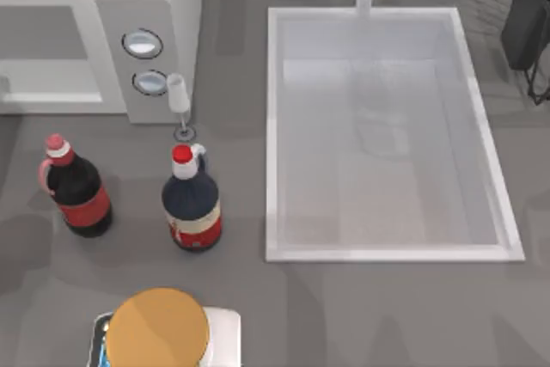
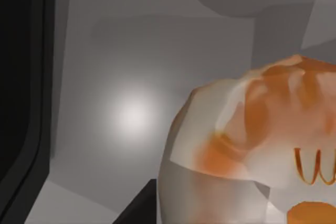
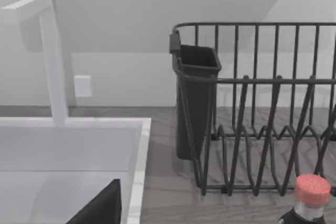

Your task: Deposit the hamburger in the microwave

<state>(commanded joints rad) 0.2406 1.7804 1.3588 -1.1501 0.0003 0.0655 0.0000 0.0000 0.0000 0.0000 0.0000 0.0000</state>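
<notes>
- Grey counter in the top view: microwave (image 1: 163, 6) upper left, white sink (image 1: 277, 126) centre-right, two dark bottles (image 1: 191, 204) lower left, orange disc (image 1: 159, 328) at the bottom edge.
- Left wrist view: hamburger (image 2: 252, 145) close up at lower right, with the grey counter behind it, so I judge it's still outside the microwave.
- Can't tell the state of either gripper.
- Right wrist view faces a dark dish rack (image 3: 262, 108); I take that arm as parked.
- Left to do: get the hamburger into the microwave, release, withdraw.

The microwave (image 1: 146, 40) is at the top left, the white sink (image 1: 387, 247) at the right. Two dark bottles (image 1: 77, 191) (image 1: 192, 199) stand below the microwave, and an orange disc (image 1: 159, 331) lies under them
</notes>
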